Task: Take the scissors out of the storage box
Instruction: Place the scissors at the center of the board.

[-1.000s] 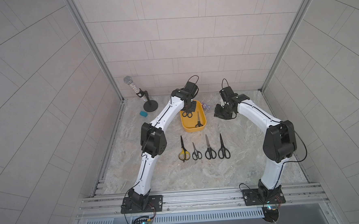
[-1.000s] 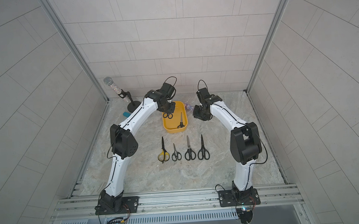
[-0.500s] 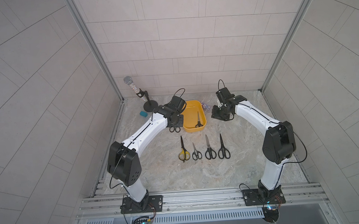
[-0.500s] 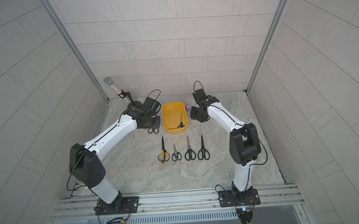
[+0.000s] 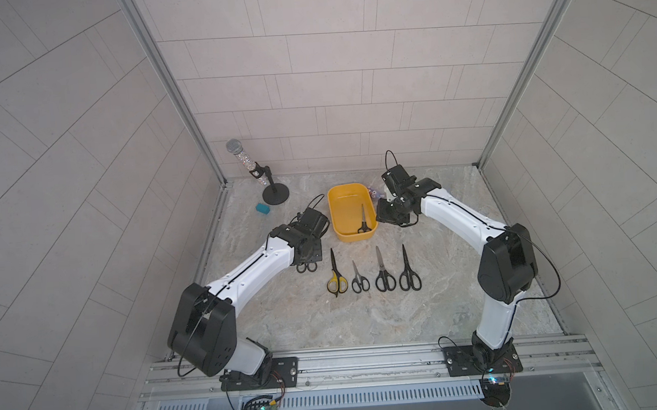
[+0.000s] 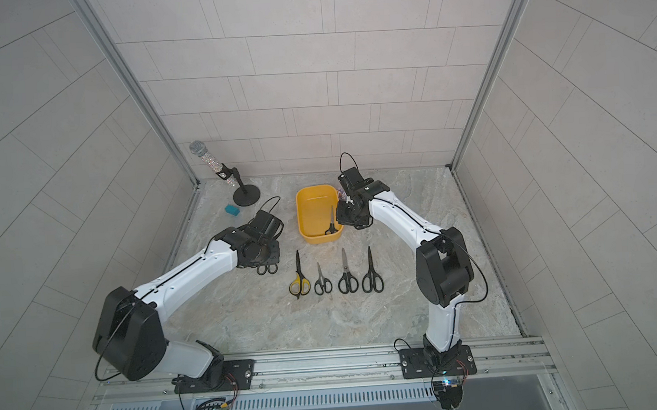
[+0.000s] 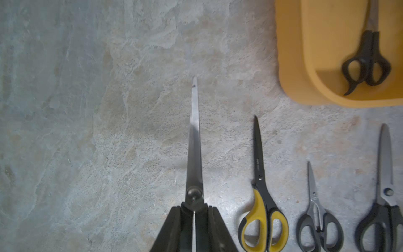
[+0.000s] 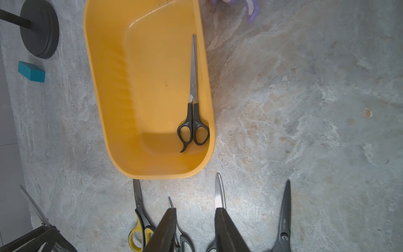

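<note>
The marbled table (image 5: 364, 319) filled the lower middle of both top views. The left arm (image 5: 245, 272) reached in from the lower left of the frame, and the right arm (image 5: 459, 218) bent in from the lower right. The mustard storage box (image 5: 343, 213) sat just above the centre, between the two wrists. A microphone stand (image 5: 275, 195) stood to its upper left.

The left gripper (image 7: 194, 208) was pinching the held scissors (image 7: 194, 141) just behind the pivot, their silver blades closed. In a top view their black loops (image 5: 306, 267) showed left of centre, beneath the wrist. The right gripper (image 8: 196, 210) hung by the box's right rim, its claws spread and holding nothing.

The boxed scissors (image 5: 363, 221) lay inside the box along its right wall. Below the box, four pairs lay in a row on the table, blades pointing up the frame. From left to right they were the yellow-handled scissors (image 5: 335, 275), the small scissors (image 5: 359, 279), the silver-bladed scissors (image 5: 382, 274) and the black-bladed scissors (image 5: 408, 271). A teal block (image 5: 262, 208) lay just beside the stand's base.
</note>
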Robot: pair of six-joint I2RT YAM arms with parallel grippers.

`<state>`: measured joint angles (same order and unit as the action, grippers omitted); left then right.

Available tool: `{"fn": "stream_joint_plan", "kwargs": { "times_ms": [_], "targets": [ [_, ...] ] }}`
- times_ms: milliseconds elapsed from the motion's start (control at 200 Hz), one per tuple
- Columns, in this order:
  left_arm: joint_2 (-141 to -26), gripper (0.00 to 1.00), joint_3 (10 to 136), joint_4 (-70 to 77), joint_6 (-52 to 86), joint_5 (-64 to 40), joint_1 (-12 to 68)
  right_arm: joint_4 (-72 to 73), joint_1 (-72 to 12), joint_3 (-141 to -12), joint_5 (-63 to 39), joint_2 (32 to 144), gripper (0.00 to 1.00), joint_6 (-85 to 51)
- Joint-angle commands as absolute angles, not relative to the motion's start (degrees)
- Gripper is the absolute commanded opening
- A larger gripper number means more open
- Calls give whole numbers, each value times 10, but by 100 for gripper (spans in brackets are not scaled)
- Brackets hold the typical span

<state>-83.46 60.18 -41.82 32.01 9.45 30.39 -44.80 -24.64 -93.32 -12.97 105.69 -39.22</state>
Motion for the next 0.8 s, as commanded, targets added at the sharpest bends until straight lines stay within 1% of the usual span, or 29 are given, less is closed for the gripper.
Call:
{"fn": "stream_joint_plan", "kwargs": {
  "times_ms": [0, 185, 560, 790],
  "targets": [
    [-819, 0, 570, -394, 360, 100, 305, -457, -251, -942, -113, 1042, 35, -393],
    [-825, 0, 530, -365, 368, 92, 305, -458, -259, -943, -112, 1042, 35, -393],
    [-896, 0, 536, -358, 344, 51, 307, -463, -263, -956, -111, 1051, 35, -395],
    [-901, 0, 520, -356, 339, 52, 309, -464, -263, -964, -111, 1057, 35, -395]
  ]
}}
